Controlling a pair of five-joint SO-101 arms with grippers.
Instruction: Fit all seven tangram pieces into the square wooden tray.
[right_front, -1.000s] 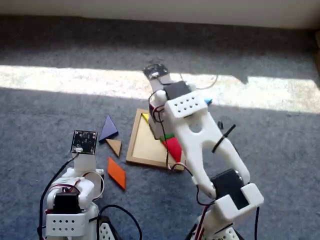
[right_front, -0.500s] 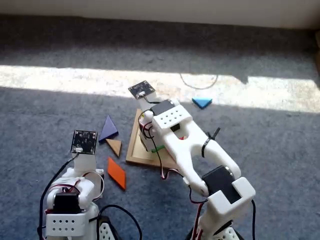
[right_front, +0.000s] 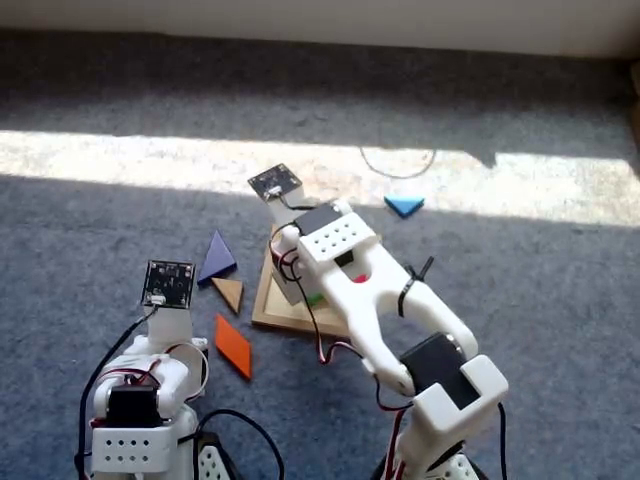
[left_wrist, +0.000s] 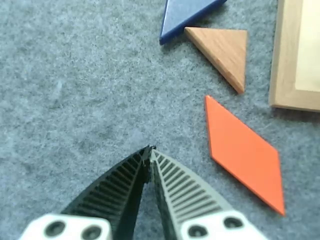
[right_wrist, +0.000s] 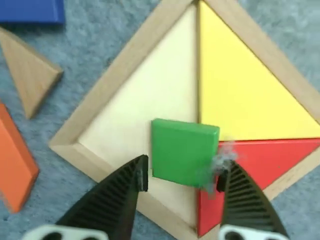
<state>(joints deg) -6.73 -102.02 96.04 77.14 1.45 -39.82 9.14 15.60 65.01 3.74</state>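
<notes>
The right gripper (right_wrist: 182, 167) is hanging with jaws spread to both sides of the flat green wooden square (right_wrist: 184, 150), which is lying at the middle of the square wooden tray (right_wrist: 114, 82)

The right tool (right_wrist: 182, 175) hangs far forward, spread wide, while the left tool (left_wrist: 150, 155) points down, pinched closed.

We've got a grey-blue carpet (right_front: 90, 290) for a floor here, kinda fuzzy up close, and a wide band of sunlight (right_front: 130, 160) runs straight across it with shade on both sides. Along the far edge there's a pale strip of wall (right_front: 300, 18), and we can see a thin loose cable (right_front: 398, 170) curling in the sunny patch.
</notes>
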